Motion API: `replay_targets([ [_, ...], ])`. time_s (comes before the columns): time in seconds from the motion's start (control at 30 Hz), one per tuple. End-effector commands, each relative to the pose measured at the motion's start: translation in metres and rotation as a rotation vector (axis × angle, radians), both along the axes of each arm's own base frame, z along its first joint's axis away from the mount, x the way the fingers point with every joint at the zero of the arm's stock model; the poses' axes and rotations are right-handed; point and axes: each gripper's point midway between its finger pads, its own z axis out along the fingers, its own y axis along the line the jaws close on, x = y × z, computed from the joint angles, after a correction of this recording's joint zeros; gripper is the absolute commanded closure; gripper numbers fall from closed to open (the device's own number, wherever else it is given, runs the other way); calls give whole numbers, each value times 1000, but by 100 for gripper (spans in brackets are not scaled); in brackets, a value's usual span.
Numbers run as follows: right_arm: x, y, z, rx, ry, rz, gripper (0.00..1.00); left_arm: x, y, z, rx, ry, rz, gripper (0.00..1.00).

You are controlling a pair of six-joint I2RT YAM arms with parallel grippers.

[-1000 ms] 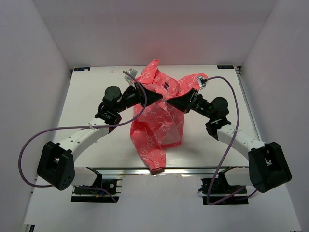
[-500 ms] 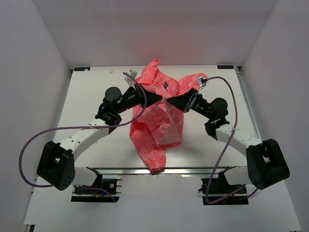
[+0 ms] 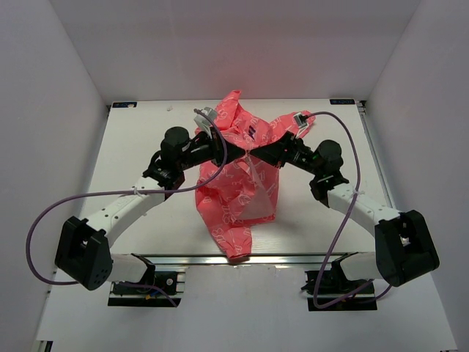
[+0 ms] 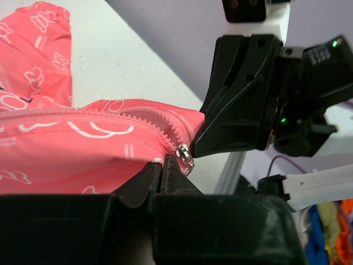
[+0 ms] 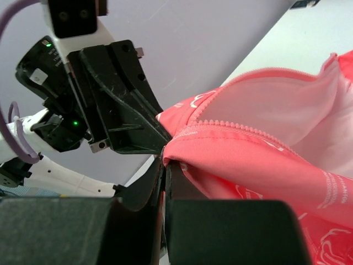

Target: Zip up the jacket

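Note:
The coral-pink jacket (image 3: 238,187) with white motifs lies bunched mid-table, one part reaching toward the near edge. My left gripper (image 3: 244,150) and right gripper (image 3: 255,152) meet tip to tip above it, each shut on a raised fold of the cloth. In the left wrist view the jacket (image 4: 83,143) is pinched in the left gripper (image 4: 162,163) just beside the silver zipper slider (image 4: 185,153), with the right gripper's fingers (image 4: 237,116) facing it. In the right wrist view the right gripper (image 5: 164,164) clamps a hem of the jacket (image 5: 265,160) under a row of zipper teeth (image 5: 248,131); pale lining (image 5: 287,102) shows.
The white table (image 3: 139,143) is enclosed by grey walls at the left, right and back. A metal rail (image 3: 293,258) runs along its near edge. Purple cables (image 3: 40,227) loop from both arms.
The left gripper has dipped slightly and tilted, while the two fingertips stay together on the raised cloth. The jacket's fold has barely moved.

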Motion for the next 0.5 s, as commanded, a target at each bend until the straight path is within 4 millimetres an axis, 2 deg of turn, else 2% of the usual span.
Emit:
replay_targets([
  [0.0, 9, -3, 41, 23, -74, -43, 100, -29, 5, -15, 119, -32, -69, 100],
  [0.07, 12, -4, 40, 4, -73, -63, 100, -39, 5, -9, 121, -73, -106, 100],
  [0.23, 14, -2, 40, 7, -77, -52, 100, -49, 2, -8, 99, -67, -154, 100],
  [0.47, -3, 4, 35, 4, -111, 52, 100, -44, -5, -5, 42, -15, -145, 100],
])
